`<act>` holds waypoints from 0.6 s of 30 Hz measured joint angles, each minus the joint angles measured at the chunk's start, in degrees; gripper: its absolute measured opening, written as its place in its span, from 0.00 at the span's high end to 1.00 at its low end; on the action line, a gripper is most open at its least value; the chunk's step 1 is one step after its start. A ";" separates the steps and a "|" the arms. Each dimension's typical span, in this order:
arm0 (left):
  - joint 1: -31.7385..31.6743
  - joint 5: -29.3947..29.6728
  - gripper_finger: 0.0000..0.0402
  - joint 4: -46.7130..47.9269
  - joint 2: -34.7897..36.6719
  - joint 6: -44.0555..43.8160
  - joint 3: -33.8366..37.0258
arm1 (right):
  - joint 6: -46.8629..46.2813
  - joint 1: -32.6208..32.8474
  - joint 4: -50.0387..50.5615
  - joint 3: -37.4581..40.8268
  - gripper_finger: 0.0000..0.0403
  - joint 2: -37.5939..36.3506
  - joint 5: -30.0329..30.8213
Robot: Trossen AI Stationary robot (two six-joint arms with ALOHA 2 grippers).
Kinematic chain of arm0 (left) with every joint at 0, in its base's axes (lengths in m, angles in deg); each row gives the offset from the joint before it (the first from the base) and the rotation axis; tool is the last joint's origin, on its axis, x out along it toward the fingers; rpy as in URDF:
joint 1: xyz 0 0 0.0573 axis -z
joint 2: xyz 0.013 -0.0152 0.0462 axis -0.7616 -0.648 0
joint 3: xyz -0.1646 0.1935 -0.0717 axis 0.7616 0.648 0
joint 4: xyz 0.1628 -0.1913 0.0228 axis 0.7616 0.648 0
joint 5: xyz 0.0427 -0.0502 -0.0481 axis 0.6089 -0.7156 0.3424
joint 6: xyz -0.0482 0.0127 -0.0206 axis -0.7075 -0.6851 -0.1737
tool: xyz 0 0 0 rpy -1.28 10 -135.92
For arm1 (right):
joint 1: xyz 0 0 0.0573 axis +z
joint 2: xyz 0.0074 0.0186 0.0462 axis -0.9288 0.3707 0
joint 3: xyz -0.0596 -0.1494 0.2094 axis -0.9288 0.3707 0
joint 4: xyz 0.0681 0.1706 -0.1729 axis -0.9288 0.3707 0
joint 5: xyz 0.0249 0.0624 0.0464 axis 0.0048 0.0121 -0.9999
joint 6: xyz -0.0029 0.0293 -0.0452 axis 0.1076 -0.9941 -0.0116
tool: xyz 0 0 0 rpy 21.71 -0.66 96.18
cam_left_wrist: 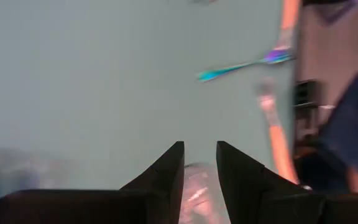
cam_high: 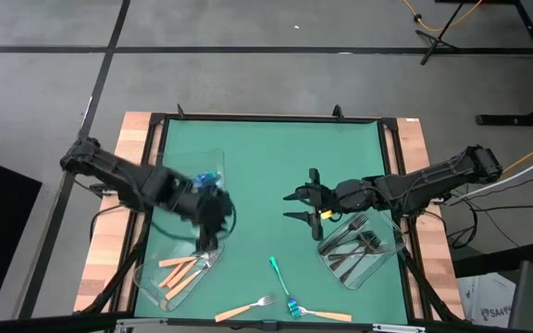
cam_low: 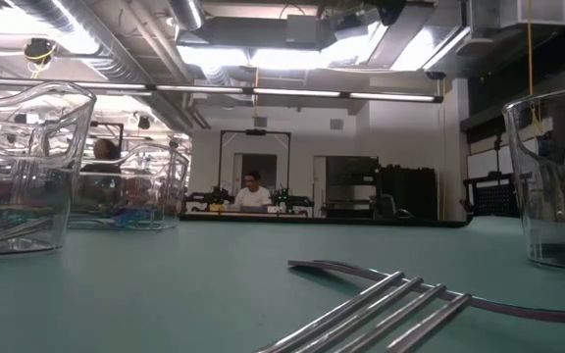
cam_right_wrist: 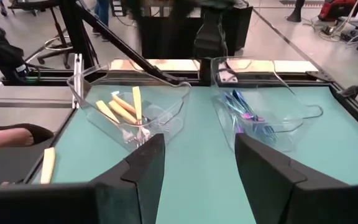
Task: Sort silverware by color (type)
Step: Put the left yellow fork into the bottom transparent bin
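High view: left pincer (cam_high: 213, 242) above orange forks (cam_high: 181, 274), nothing gripped; right pincer (cam_high: 299, 206) open.

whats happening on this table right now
Two robot arms are sorting forks by handle colour into clear trays. The left gripper hovers over the tray of orange forks; whether it holds anything can't be told. The right gripper waits with fingers open beside the tray of dark forks. A third tray holds blue forks. Two orange forks and a teal fork lie loose on the mat.

orange forks (cam_high: 183, 274), teal forks (cam_high: 209, 178), dark forks (cam_high: 354, 247) sit in trays — three lie loose.
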 joint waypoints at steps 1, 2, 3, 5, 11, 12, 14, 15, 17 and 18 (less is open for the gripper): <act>1.92 0.35 0.78 -2.01 -0.33 -1.22 0.00 | -0.01 0.00 -0.04 0.00 0.54 0.00 -0.01; 3.98 0.89 0.78 -3.62 -0.88 -2.63 0.00 | -0.01 0.00 -0.07 0.00 0.54 0.00 0.00; 5.73 1.47 0.78 -5.34 -1.51 -3.98 0.00 | -0.01 0.00 -0.08 0.00 0.54 0.00 -0.01; 8.86 2.30 0.78 -9.63 -3.08 -6.44 0.00 | -0.01 0.00 0.04 0.00 0.54 0.00 0.00; 15.71 2.58 0.78 -16.15 -11.17 -13.10 -1.78 | -0.01 0.00 -0.01 0.00 0.54 0.00 -0.02; 16.55 2.61 0.78 -16.20 -12.98 -14.05 -3.08 | -0.01 0.00 0.03 0.00 0.54 0.00 -0.02; 18.24 2.60 0.78 -16.06 -16.86 -15.38 -6.12 | -0.01 0.00 0.40 0.00 0.54 0.00 -0.02; 18.96 2.61 0.78 -15.70 -19.07 -15.48 -7.93 | -0.01 0.00 0.65 0.00 0.54 0.00 -0.02; 20.20 2.59 0.78 -14.40 -23.47 -15.46 -11.88 | -0.01 0.00 1.00 0.00 0.54 0.00 -0.02; 20.76 2.61 0.78 -12.98 -25.67 -15.46 -13.90 | -0.01 0.00 0.99 0.00 0.54 0.00 -0.02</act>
